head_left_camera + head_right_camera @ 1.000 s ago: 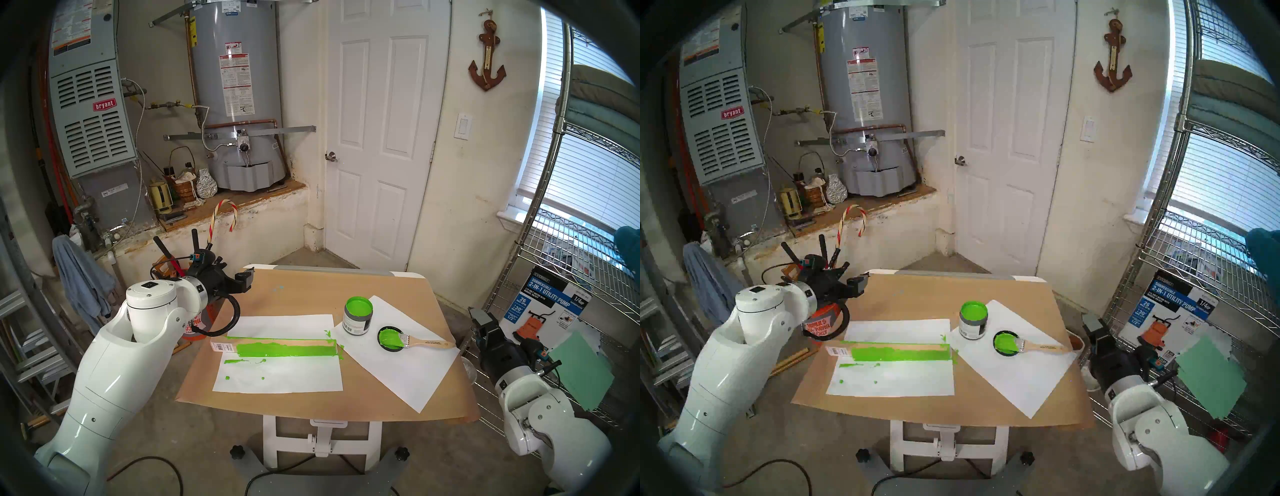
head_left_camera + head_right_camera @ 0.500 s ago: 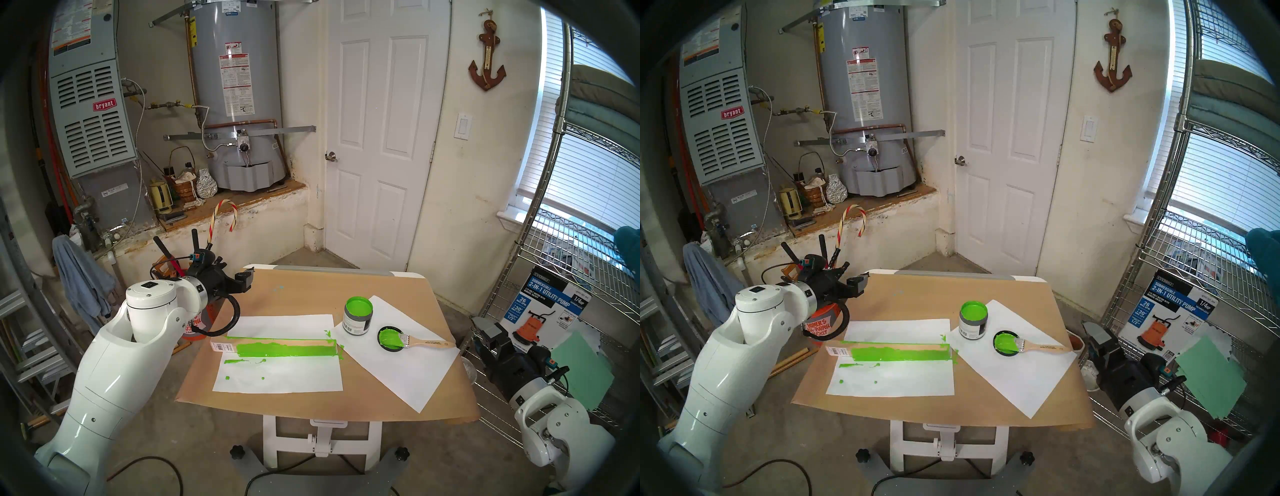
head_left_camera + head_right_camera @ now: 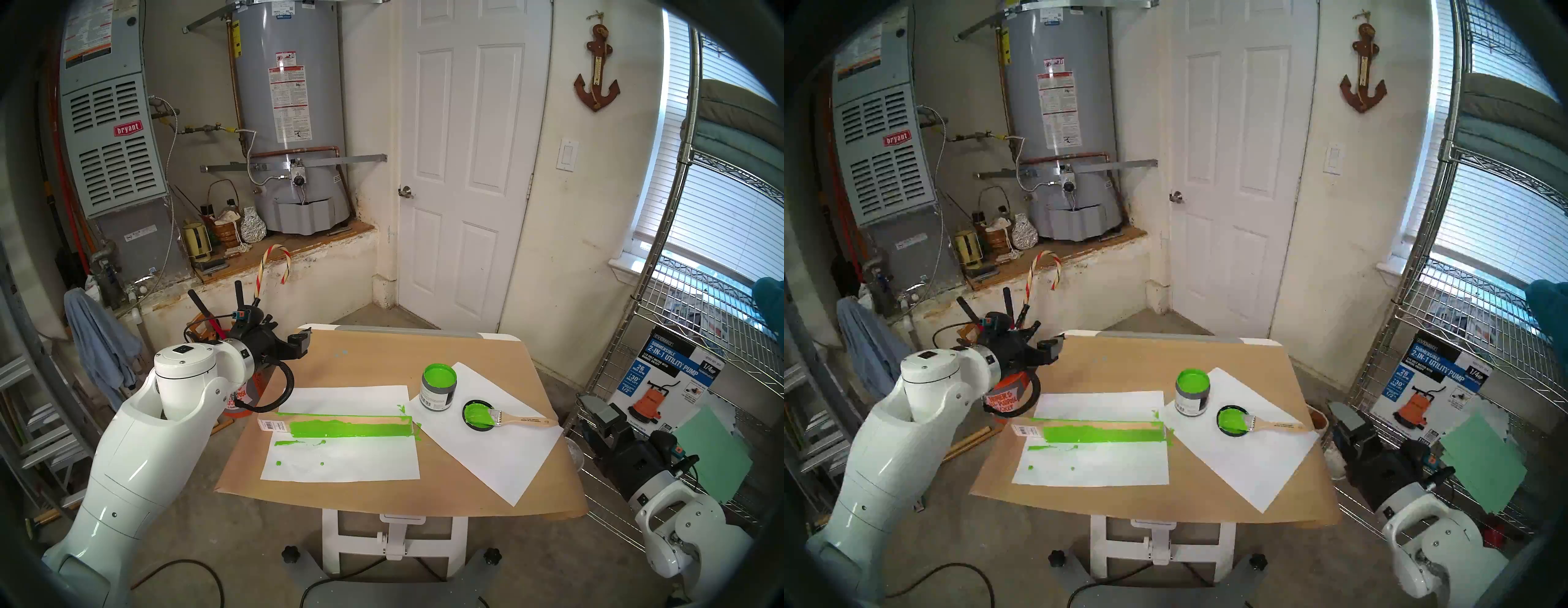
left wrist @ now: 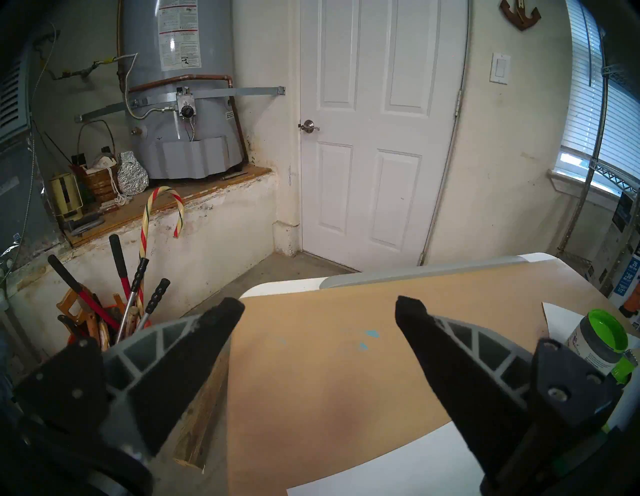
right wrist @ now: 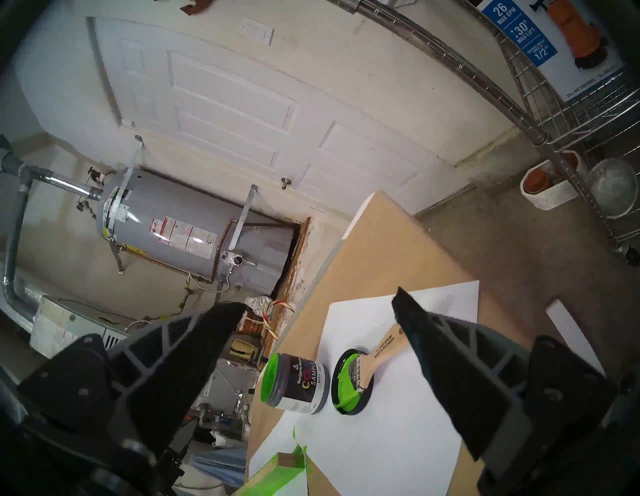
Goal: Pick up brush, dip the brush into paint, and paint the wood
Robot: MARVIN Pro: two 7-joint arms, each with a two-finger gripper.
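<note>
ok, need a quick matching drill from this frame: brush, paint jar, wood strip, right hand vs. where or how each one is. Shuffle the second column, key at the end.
Column 1
1. brush
2. paint jar
3. wood strip
4. right hand

Column 2
A. lies across a white sheet, mostly coated green, barcode sticker at one end
B. open and empty, off the table's right edge
C. bristles rest on the upturned black lid, handle on the white sheet
D. stands upright and uncapped beside the lid, green paint inside

Pairs: 1-C, 2-D, 3-A, 4-B
</note>
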